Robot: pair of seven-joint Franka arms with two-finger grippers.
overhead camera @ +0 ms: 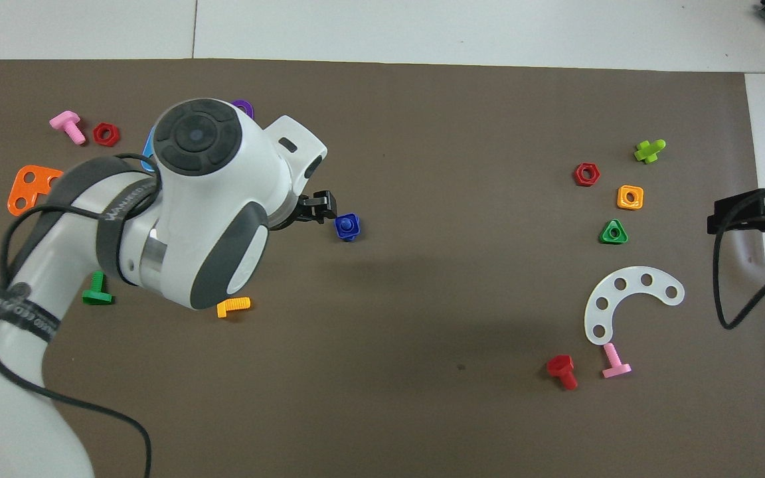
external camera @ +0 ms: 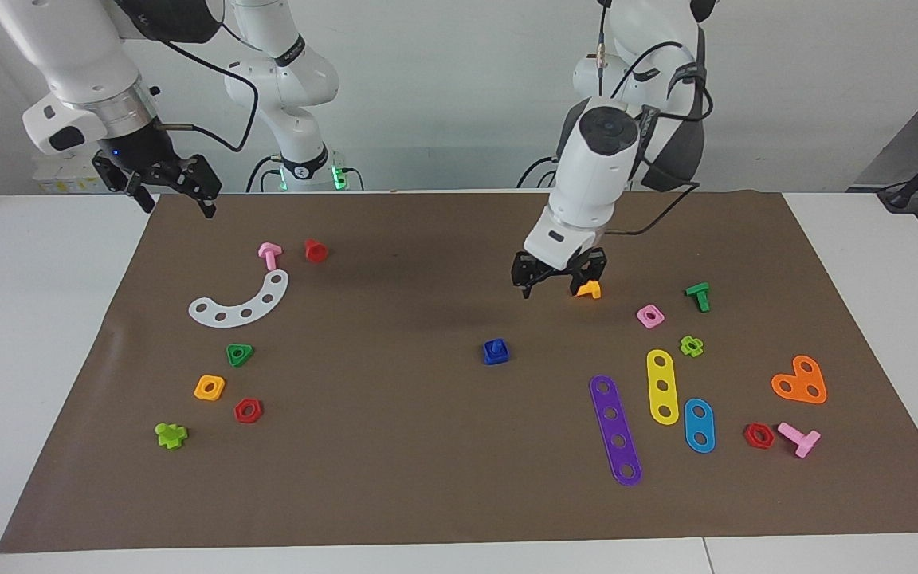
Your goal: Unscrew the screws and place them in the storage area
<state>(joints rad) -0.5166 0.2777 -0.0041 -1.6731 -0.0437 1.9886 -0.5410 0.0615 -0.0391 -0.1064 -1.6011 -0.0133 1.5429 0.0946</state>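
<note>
A dark-blue screw (external camera: pixel 496 347) (overhead camera: pixel 347 226) stands stem-up in a blue square nut (external camera: pixel 496 356) near the middle of the brown mat. My left gripper (external camera: pixel 552 288) (overhead camera: pixel 321 204) is open and empty above the mat, beside the nut toward the left arm's end, its fingers partly hiding an orange bolt (external camera: pixel 589 290). The storage area (external camera: pixel 272 383) (overhead camera: pixel 588 209) is bare mat around the green triangular nut (external camera: pixel 240 354), orange square nut (external camera: pixel 209 387) and red hexagonal nut (external camera: pixel 248 410). My right gripper (external camera: pixel 166 190) (overhead camera: pixel 748 216) waits open over the mat's corner at its own end.
A white curved strip (external camera: pixel 241 301), pink bolt (external camera: pixel 269 255) and red bolt (external camera: pixel 315 250) lie near the storage area. Purple (external camera: pixel 615 430), yellow (external camera: pixel 662 387) and blue (external camera: pixel 699 425) strips, an orange plate (external camera: pixel 801 380) and small nuts and bolts crowd the left arm's end.
</note>
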